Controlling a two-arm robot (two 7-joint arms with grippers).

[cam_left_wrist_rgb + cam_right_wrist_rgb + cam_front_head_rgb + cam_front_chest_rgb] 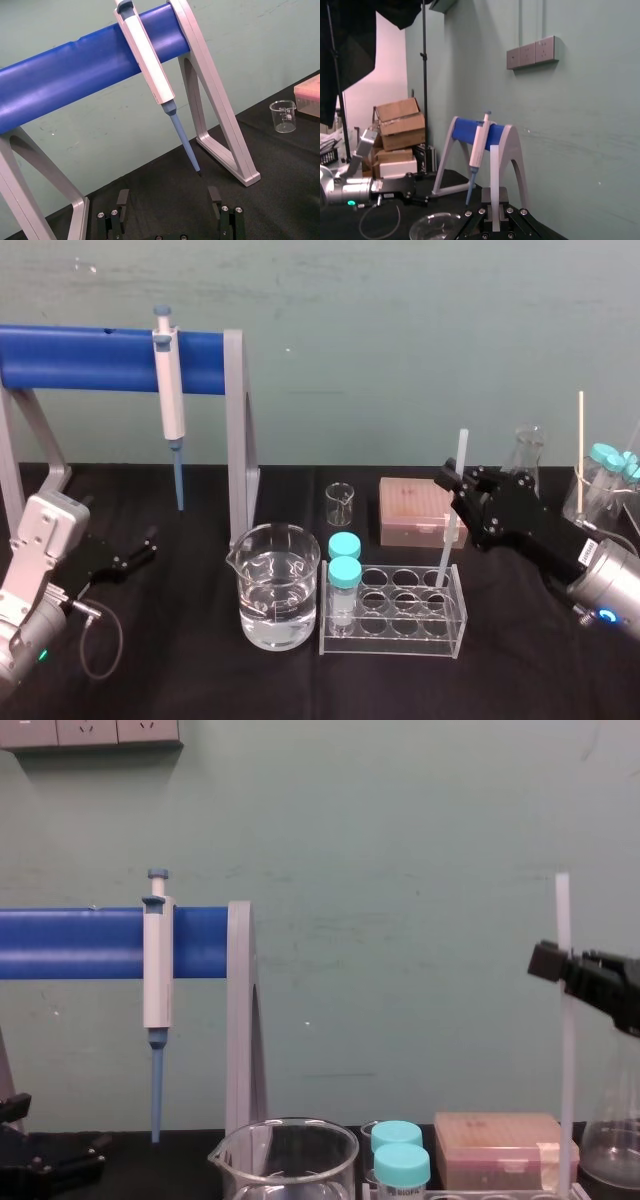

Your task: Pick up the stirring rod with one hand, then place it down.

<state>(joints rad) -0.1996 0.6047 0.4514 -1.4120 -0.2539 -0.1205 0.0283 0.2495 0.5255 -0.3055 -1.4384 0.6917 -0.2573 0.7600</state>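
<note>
Right gripper (457, 487) has the stirring rod (449, 535) pinched upright, bottom end at the tube rack (400, 642); left gripper (143, 545) idles, jaws spread, way left of it.

Right pincer (560, 965) grips the upright stirring rod (567, 1060).

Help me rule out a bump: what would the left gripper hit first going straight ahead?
Probably the blue tip of the white-and-blue pipette hanging on the blue-barred grey stand; the open left gripper points toward it, though depth is unclear.
</note>
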